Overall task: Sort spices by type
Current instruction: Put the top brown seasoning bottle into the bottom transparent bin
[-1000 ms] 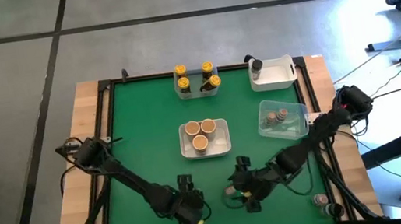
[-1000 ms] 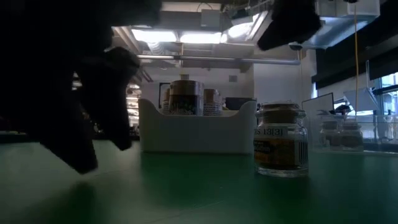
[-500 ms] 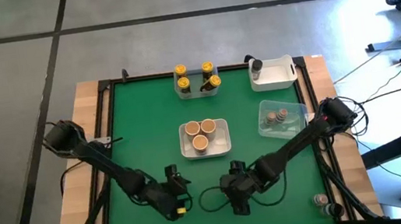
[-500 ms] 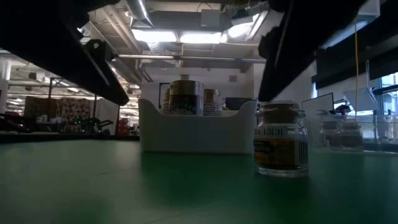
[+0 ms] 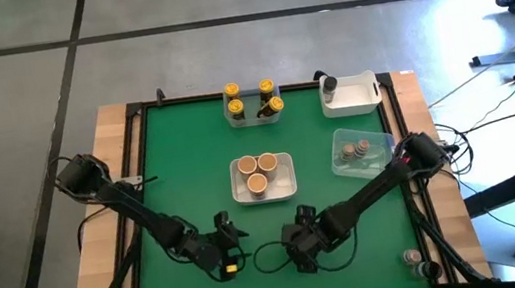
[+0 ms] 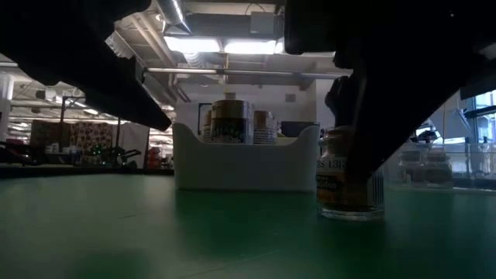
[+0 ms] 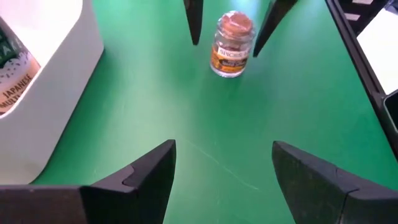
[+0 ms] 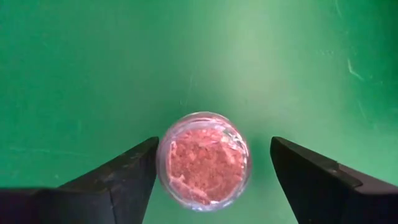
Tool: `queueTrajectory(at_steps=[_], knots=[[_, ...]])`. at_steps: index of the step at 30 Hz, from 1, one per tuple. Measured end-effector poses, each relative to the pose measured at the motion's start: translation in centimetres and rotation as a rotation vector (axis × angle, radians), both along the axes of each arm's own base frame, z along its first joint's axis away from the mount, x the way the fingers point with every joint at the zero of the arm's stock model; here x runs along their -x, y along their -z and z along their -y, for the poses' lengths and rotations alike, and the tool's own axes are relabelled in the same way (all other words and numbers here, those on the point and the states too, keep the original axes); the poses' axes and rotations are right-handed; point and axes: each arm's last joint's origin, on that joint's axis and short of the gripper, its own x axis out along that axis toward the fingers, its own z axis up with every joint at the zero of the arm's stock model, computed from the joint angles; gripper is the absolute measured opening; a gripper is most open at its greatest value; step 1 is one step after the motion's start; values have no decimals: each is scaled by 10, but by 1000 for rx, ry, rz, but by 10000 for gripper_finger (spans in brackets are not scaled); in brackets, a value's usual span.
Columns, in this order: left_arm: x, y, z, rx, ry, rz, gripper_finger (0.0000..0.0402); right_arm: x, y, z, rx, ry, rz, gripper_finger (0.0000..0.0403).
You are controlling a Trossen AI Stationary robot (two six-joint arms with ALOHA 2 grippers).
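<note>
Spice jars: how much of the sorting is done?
Mostly done: four yellow-capped jars share one tub, three tan-capped jars another, and others sit in the clear tub. In hand: the right pincer stands open, straddling a brown-capped jar. Left: that jar and two off the mat's corner.
</note>
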Motion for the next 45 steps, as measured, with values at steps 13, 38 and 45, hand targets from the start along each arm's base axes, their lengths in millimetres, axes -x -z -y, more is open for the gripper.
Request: queueTrajectory(at_steps=[13,38,45], knots=[[0,0,0,-16,8,1,249,0,1,0,4,-3,2,209],[0,0,-1,-31,5,-1,249,92,-107,35,224,200,-76,196],[0,0,-1,-33,5,-1,249,130,-126,63,268,309,-81,190]])
